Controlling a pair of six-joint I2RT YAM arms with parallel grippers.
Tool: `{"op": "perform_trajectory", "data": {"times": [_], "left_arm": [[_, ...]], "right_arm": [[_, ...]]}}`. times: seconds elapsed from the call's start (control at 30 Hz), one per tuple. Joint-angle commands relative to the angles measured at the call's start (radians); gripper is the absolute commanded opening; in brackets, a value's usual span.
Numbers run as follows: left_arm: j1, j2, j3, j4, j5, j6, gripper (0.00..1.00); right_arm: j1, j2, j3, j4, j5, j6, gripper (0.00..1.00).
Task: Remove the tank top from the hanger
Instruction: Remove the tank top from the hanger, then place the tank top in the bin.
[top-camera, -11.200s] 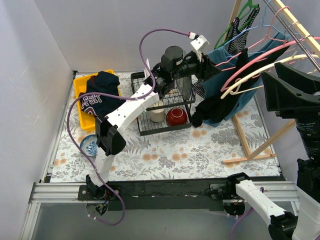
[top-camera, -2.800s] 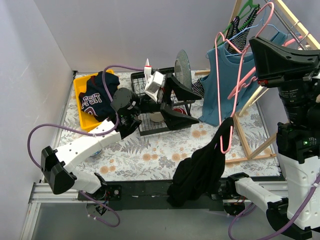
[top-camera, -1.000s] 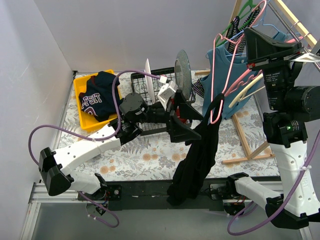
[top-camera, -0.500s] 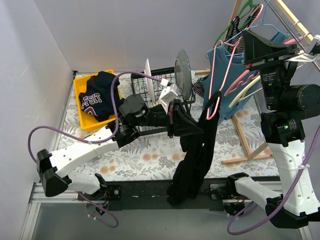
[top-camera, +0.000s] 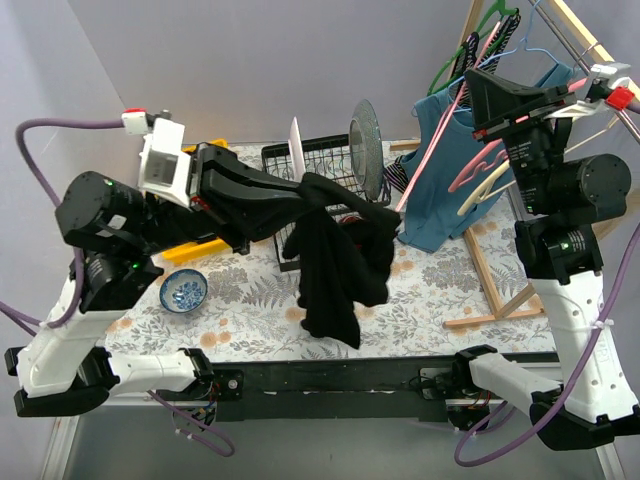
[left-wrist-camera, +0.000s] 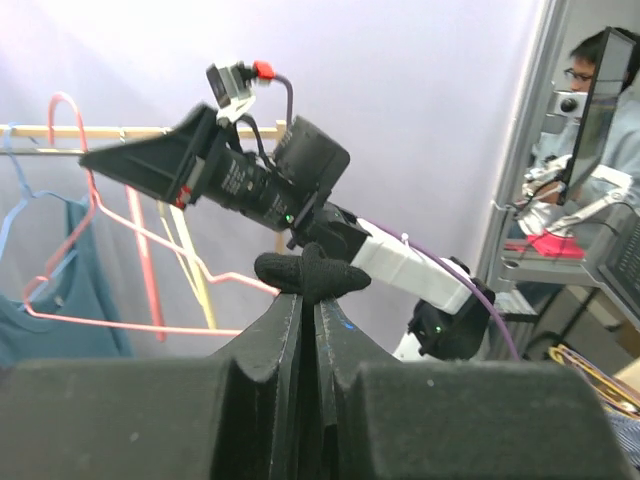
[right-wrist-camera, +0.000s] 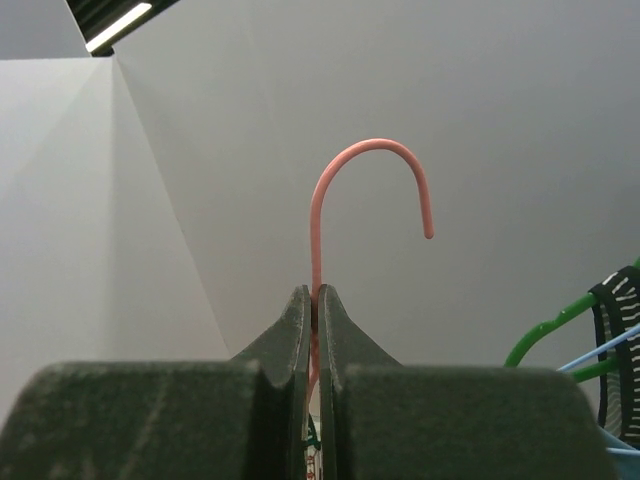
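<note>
The left end effector is clamped tight on a bunched fold of the black tank top, which hangs from it above the bench. The right end effector is closed on the neck of the pink hanger, held high. Most of the garment looks clear of the hanger. One edge reaches toward its lower corner, and whether it is caught there I cannot tell. What seems left is pulling that edge free.

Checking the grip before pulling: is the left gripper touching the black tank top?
Touching. Left wrist view shows the left gripper pinching a fold of the black tank top.
</note>
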Motion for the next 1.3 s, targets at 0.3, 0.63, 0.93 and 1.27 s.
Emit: {"op": "perform_trajectory", "data": {"times": [0.3, 0.63, 0.93, 1.27], "left_arm": [[-0.006, 0.02, 0.246, -0.222, -0.414, 0.281, 0.0], [0.028, 0.227, 0.183, 0.186, -1.3, 0.911, 0.0], [0.198, 0.267, 0.286, 0.358, -1.249, 0.976, 0.0], [0.363, 0.509, 0.485, 0.751, -1.266, 1.438, 0.0]], "right_arm": [[0.003, 0.044, 0.065, -0.007, 0.03, -0.048, 0.01], [0.003, -0.017, 0.059, 0.01, 0.023, -0.046, 0.01], [0.003, -0.034, 0.076, 0.007, 0.004, -0.037, 0.01], [0.003, -0.02, 0.063, 0.021, -0.002, -0.028, 0.01]]}}
